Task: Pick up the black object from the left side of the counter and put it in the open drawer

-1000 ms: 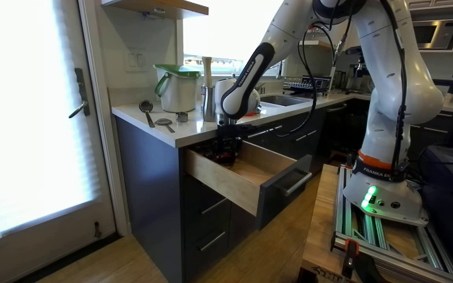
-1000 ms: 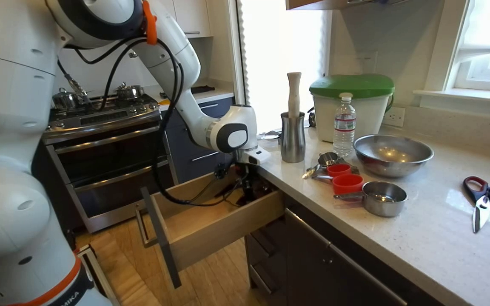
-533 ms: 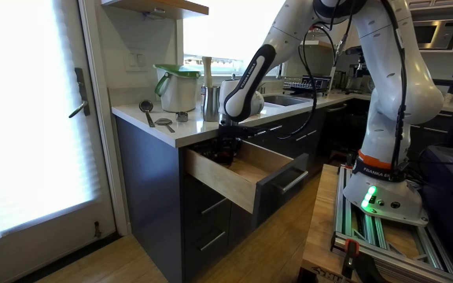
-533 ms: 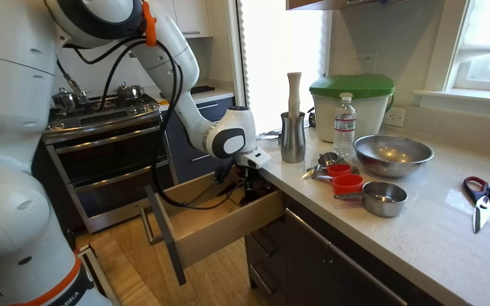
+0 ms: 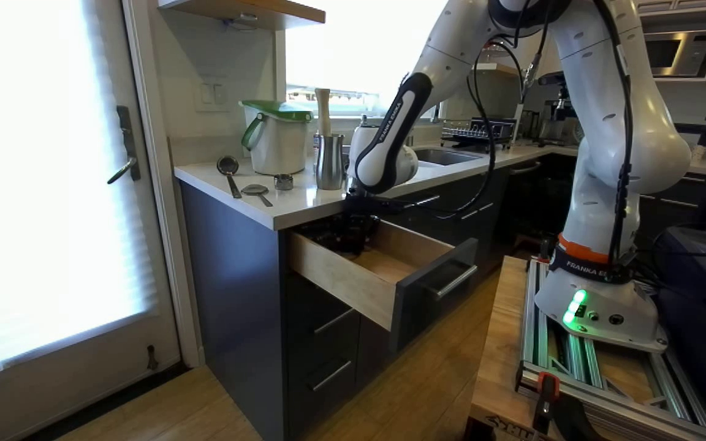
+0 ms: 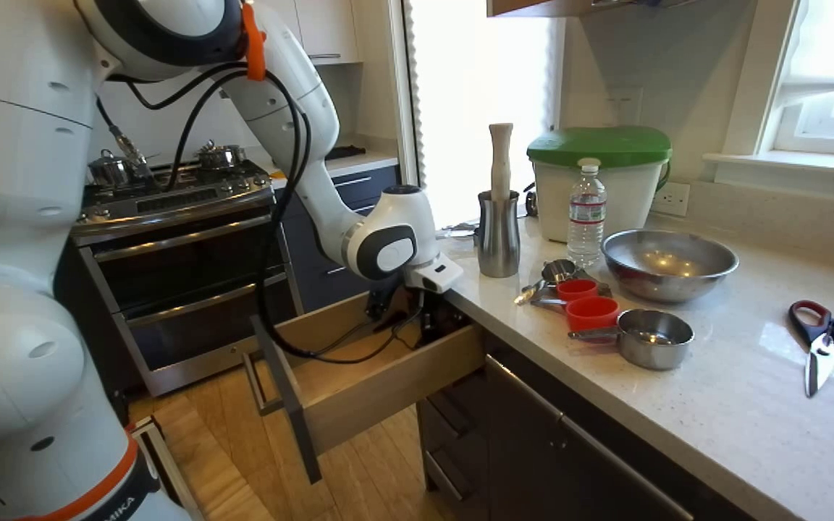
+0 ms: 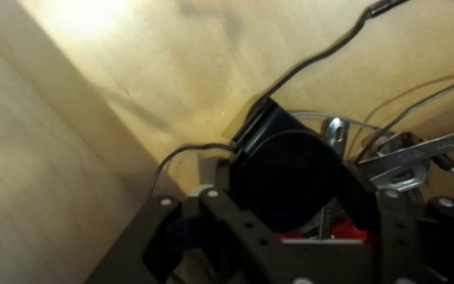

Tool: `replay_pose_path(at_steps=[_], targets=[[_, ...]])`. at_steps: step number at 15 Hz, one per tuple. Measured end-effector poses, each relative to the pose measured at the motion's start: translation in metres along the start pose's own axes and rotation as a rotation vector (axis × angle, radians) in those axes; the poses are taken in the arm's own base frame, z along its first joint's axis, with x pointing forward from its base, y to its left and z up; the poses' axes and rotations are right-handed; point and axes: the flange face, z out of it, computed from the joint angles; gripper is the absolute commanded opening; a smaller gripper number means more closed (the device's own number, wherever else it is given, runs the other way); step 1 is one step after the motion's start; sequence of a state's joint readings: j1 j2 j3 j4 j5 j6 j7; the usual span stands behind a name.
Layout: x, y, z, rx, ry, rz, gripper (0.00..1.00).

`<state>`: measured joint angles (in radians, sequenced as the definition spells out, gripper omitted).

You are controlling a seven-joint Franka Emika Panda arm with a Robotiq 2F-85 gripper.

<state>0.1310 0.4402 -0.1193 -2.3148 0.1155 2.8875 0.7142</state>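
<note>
Placing step, as I judge it: my pincer, parted to the width of the black object, appears to grip it low inside the drawer, and next must settle it and release clear of the cord.

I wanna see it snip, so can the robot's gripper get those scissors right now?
Probably not: the gripper is down in the drawer, its jaws either side of the black object. It would likely have to rise first, then pass the steel measuring cup on the counter to reach the scissors.
</note>
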Motion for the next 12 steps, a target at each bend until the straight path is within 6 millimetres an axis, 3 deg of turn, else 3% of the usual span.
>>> replay_pose_path(at_steps=[5, 6, 7, 10, 12], targets=[[0.002, 0.005, 0.0, 0.005, 0.016, 0.008, 0.42], [0.002, 0.006, 0.001, 0.006, 0.018, 0.008, 0.5], [0.002, 0.006, 0.001, 0.007, 0.019, 0.008, 0.91], [0.004, 0.01, 0.002, 0.005, 0.022, 0.016, 1.0], [0.005, 0.012, 0.006, 0.005, 0.023, 0.025, 0.99]])
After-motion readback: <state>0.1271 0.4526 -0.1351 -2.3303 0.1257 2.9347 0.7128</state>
